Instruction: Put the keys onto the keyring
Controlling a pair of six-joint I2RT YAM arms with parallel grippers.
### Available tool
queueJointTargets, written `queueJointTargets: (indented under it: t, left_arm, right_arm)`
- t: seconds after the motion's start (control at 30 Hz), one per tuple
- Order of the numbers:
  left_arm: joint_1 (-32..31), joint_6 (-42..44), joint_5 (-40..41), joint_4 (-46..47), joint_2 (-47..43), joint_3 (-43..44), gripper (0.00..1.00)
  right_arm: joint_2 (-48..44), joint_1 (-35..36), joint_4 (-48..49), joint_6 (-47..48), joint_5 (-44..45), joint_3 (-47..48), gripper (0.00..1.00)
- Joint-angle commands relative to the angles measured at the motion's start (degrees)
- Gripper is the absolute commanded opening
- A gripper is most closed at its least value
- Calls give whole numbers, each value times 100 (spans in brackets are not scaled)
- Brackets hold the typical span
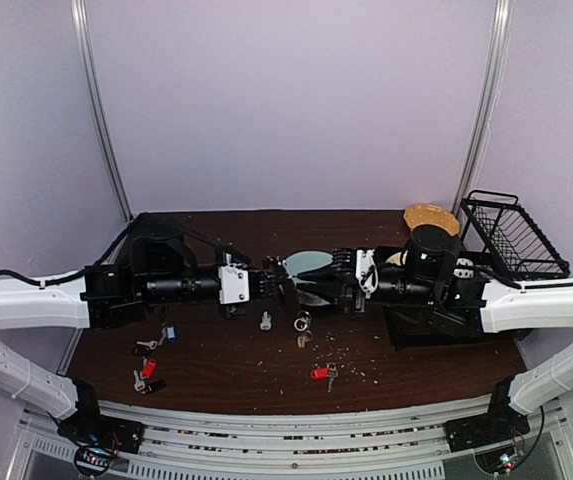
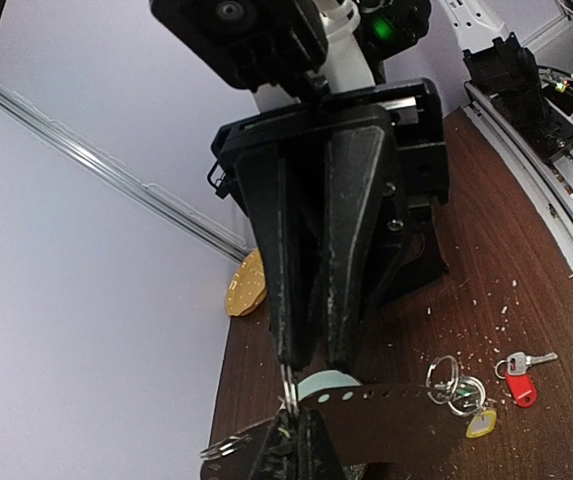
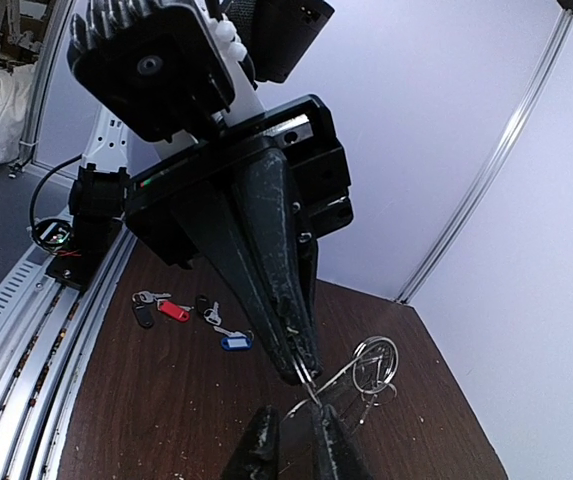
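red-tagged key [image 1: 318,373] and other keys [image 1: 169,333] lie on the table [image 1: 236,370] up front; above mid-table, left jaws pinch the keyring [image 2: 287,393] tight, right jaws narrow around it, grip unclear; pale plate [image 1: 311,262] behind.

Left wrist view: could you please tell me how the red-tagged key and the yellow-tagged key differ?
The red-tagged key has a red tag; the yellow-tagged key a yellow one. The red-tagged key lies alone, blade plainly showing; the yellow-tagged key hangs by a cluster of rings, blade hard to make out. Only the red-tagged key appears to rest on the table.
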State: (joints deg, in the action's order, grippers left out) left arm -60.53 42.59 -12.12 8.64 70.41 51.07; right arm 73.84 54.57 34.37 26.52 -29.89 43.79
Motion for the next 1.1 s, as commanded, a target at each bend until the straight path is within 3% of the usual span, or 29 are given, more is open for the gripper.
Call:
queueJointTargets:
  t: [0.0, 0.4, 0.6, 0.93, 1.07]
  left_arm:
    - [-99, -1, -38, 13, -6, 324, 0]
    - [-108, -263, 266, 60, -41, 297, 0]
    - [-112, -281, 148, 134, -12, 277, 0]
    - [-114, -332, 48, 207, 34, 295, 0]
    - [-117, -347, 17, 210, 56, 307, 0]
  right_arm:
    - [-150, 21, 164, 54, 404, 45, 15]
    - [-97, 23, -34, 100, 198, 119, 16]
    - [19, 32, -65, 46, 14, 230, 4]
    - [90, 43, -56, 64, -17, 261, 9]
    - [87, 50, -46, 47, -45, 268, 0]
